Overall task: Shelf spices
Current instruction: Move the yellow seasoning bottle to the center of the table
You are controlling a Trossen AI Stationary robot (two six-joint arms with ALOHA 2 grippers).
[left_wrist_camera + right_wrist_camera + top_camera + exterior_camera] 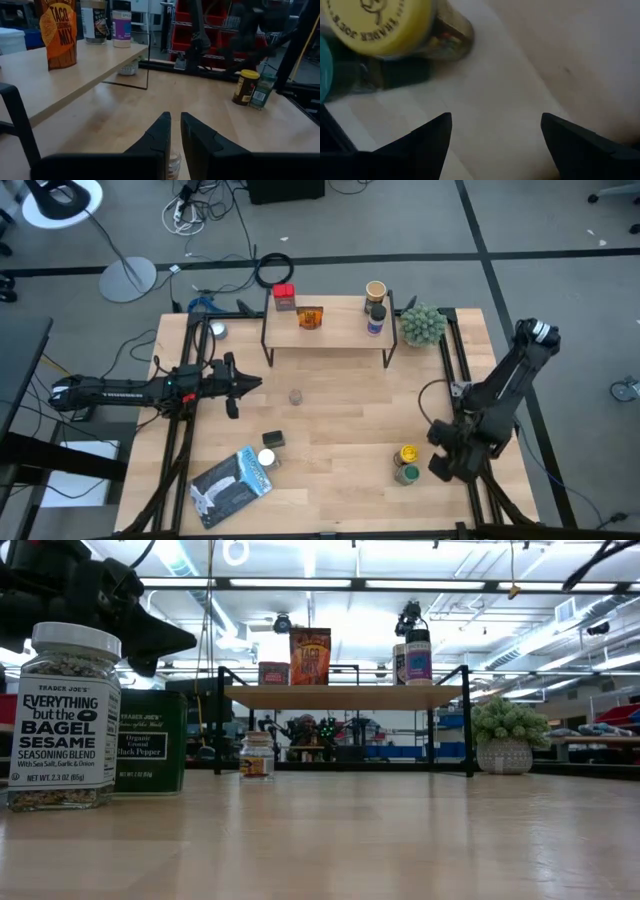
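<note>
High view first: the right gripper [447, 452] hangs low with its fingers spread wide and nothing between them, and closest to it, just off its fingertips, stand the yellow-lidded jar [408, 454] and the green-lidded jar [406, 474], touching each other. From where I stand that pairing is the worry: a reach for one jar could catch its neighbour and tip or shove it, because the two leave no gap for a finger.

Farther across the table, the left gripper [234, 385] has its fingers drawn almost together, gripping nothing. A small clear jar [296, 396] sits a little beyond its tips, apart from them. With fingers well above the table, a push forward would likely pass over the jar rather than straddle it. Toward the table's near edge from that gripper lie the bagel seasoning jar [266, 460] and the dark pepper tin [272, 440].

Close to the left gripper is the shelf [330, 335], already carrying a red tin [284, 296], the taco mix packet [310, 317], and two jars [375, 306] near its plant-side end.
</note>
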